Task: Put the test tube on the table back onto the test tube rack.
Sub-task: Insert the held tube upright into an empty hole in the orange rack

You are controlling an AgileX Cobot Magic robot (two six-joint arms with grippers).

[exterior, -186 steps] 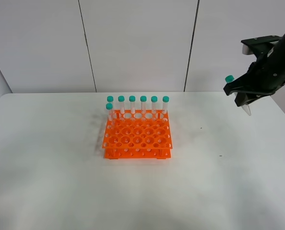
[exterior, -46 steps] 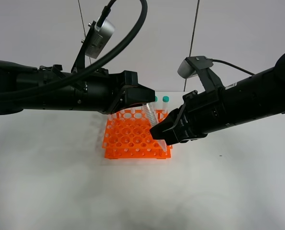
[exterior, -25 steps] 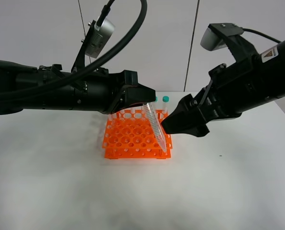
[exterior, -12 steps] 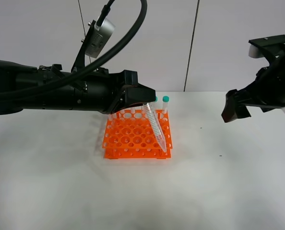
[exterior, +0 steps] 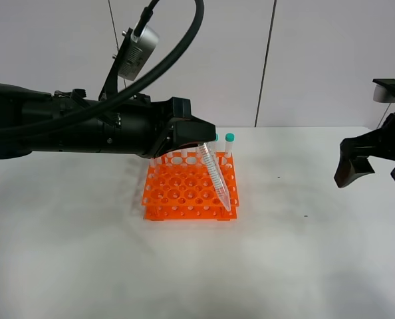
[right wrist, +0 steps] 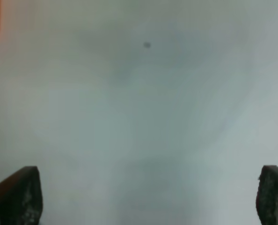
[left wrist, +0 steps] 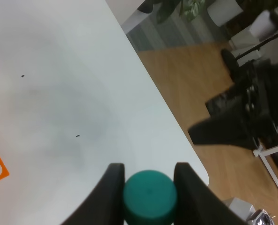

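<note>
White counter [exterior: 304, 266] lies open right of the test tube rack [exterior: 177, 193]. The left hand [left wrist: 149, 180] clamps the test tube [exterior: 215, 178] by its teal cap, tilted, tip at the rack's front right corner. The right hand [exterior: 374, 171] hangs spread wide, gripping nothing, near the counter's right edge. Another capped tube [exterior: 229, 142] stands in the back row.

left tool [left wrist: 149, 174] outstretched, clamped on test tube [exterior: 216, 179]; right tool [right wrist: 145, 190] spread wide.

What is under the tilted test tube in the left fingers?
The test tube rack, near its front right corner. Whether the test tube tip is in a hole is not visible.
</note>
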